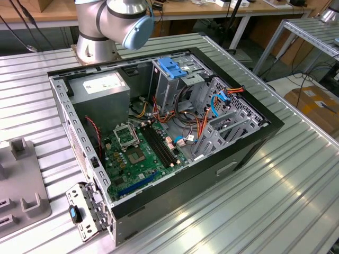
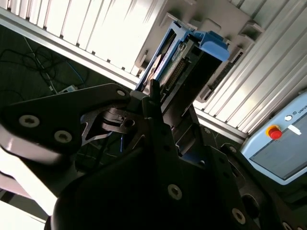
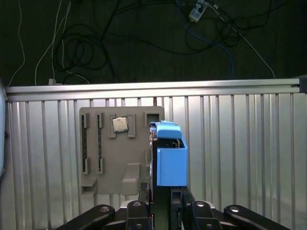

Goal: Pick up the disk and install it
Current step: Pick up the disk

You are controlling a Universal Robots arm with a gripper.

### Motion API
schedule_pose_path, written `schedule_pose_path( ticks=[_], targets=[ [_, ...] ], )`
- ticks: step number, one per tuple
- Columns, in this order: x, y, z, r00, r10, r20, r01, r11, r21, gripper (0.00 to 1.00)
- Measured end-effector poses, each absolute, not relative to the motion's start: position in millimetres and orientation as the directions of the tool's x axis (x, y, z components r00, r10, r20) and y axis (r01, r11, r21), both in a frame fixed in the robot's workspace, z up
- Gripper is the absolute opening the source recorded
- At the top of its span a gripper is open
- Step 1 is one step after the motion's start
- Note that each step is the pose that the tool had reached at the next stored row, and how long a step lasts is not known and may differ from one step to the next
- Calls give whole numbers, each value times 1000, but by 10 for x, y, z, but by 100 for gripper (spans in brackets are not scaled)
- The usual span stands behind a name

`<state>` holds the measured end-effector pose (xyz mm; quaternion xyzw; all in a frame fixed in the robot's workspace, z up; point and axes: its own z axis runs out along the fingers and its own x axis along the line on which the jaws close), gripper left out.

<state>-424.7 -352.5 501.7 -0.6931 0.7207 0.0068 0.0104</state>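
Observation:
The disk (image 3: 171,158) is seen edge-on in its light-blue plastic frame, over the edge of a grey holder plate (image 3: 110,158). My gripper (image 3: 161,191) has a black finger on each flat side of it, shut on the disk. In the second wrist view the disk (image 2: 204,45) sticks out beyond the gripper (image 2: 172,103) towards the holder plate (image 2: 230,19). I cannot tell whether the disk still rests in the plate. The open computer case (image 1: 249,153) lies in the middle of the exterior view, with metal drive cages (image 1: 228,127) at its right.
A chip (image 3: 120,124) sits in the holder plate, whose corner (image 1: 21,185) shows at the exterior view's left. A blue latch (image 1: 172,67) tops the tall cage, beside the power supply box (image 1: 100,87). The arm's base (image 1: 98,42) stands behind the case. A pendant (image 2: 283,148) lies nearby.

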Motion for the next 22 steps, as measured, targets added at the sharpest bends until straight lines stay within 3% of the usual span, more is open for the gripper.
schedule_pose_path(
  ticks=[22],
  targets=[
    [-3635,-3524,5016,-39,-999,-25,-999,39,-5,35]
  ],
)
